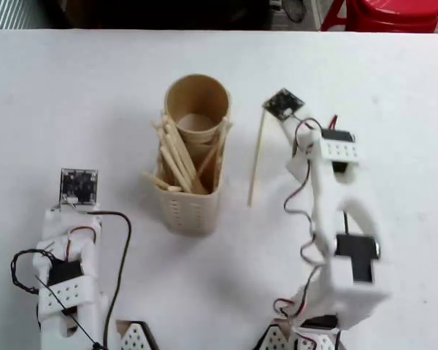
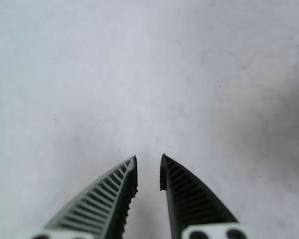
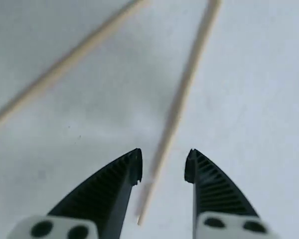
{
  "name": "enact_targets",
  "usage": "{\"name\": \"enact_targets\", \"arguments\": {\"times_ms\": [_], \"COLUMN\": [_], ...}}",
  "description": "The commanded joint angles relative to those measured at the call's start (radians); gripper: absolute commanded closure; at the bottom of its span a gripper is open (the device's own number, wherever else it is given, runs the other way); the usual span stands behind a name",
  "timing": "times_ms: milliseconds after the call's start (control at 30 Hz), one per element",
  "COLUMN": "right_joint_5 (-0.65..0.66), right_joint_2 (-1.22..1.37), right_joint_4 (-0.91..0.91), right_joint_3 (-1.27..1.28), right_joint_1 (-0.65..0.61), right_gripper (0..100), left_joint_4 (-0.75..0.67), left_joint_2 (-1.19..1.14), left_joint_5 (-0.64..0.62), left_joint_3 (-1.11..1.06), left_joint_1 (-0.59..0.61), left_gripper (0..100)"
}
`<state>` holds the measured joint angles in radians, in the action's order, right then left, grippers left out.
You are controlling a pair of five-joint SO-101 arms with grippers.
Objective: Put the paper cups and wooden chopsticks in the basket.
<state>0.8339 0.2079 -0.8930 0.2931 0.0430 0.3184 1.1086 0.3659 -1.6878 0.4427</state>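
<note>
Over the table in the high view, we see the cream perforated plastic basket (image 1: 193, 213) holding a tan paper cup (image 1: 197, 120) and a bundle of pale wooden chopsticks (image 1: 177, 162). One loose wooden chopstick (image 1: 256, 157) lies on the white table (image 1: 95, 87) just beside the basket. It is on the side of the right arm (image 1: 334, 211), whose wrist hangs above the stick's far end. The left arm (image 1: 69, 270) sits well apart from the basket, on its other side.

Under the left gripper (image 2: 148, 167), in its wrist view, we find the table surface. Its jaws are parted by a slim gap, with nothing between them.

Between the jaws of the right gripper (image 3: 162, 164), in its wrist view, runs the loose chopstick, reaching away ahead of them. The jaws stand moderately wide and, as far as we can tell, touch neither side of it. A second wooden chopstick (image 3: 65, 64) lies slantwise farther ahead of the gripper, apart from the first.

We judge the task to be late, with the step in hand being the pick-up of the remaining sticks. Next, the right gripper needs to come down to the table and close squarely on the thin stick. It then has to lift the stick and carry it across to the basket.
</note>
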Motion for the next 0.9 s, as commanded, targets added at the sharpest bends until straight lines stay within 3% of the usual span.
{"name": "enact_targets", "arguments": {"times_ms": [0, 167, 367, 467, 633, 867], "right_joint_5": [-0.02, -0.021, -0.021, -0.026, -0.163, -0.305], "right_joint_2": [0.131, 0.306, 0.435, 0.46, 0.383, 0.068], "right_joint_4": [-0.008, -0.12, -0.288, -0.338, -0.404, -0.512], "right_joint_3": [-0.155, -0.348, -0.555, -0.608, -0.646, -0.566], "right_joint_1": [-0.019, -0.028, -0.025, -0.01, 0.051, 0.116], "right_gripper": [80.7, 79.7, 97.6, 97.7, 98.1, 98.1], "left_joint_4": [0.002, 0.002, 0.002, 0.002, 0.002, 0.002], "left_joint_2": [0.016, 0.016, 0.016, 0.016, 0.016, 0.016], "left_joint_5": [0.012, 0.012, 0.012, 0.012, 0.012, 0.012], "left_joint_3": [0.002, 0.002, 0.002, 0.002, 0.002, 0.002], "left_joint_1": [0.008, 0.008, 0.008, 0.008, 0.008, 0.008], "left_gripper": [90, 90, 90, 90, 90, 90]}}
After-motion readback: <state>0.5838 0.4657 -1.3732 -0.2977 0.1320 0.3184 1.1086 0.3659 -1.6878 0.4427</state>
